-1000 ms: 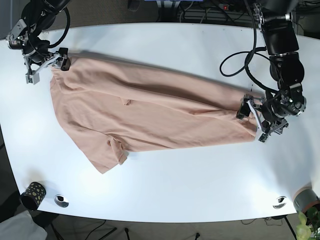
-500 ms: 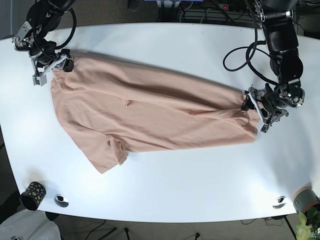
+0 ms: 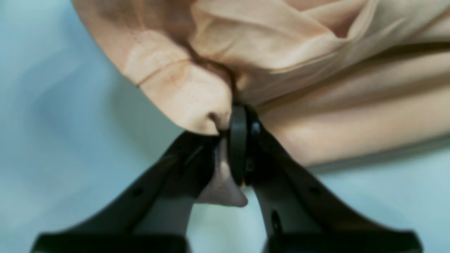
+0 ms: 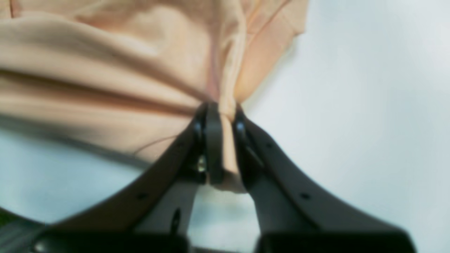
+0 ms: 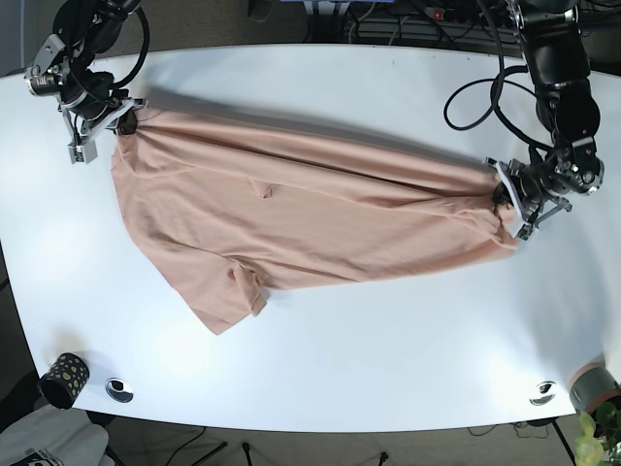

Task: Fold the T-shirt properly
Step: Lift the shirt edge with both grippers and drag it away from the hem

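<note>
Stretching across the white table [image 5: 320, 379], the soft, light T-shirt [image 5: 301, 214] sags between both clamped grippers: left gripper [image 3: 239, 123] pinching fabric at three o'clock, right gripper [image 4: 219, 119] at ten; corners seem the soundest holds.

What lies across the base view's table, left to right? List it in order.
right gripper → T-shirt → left gripper, both shut on the shirt's ends over the white table.
</note>
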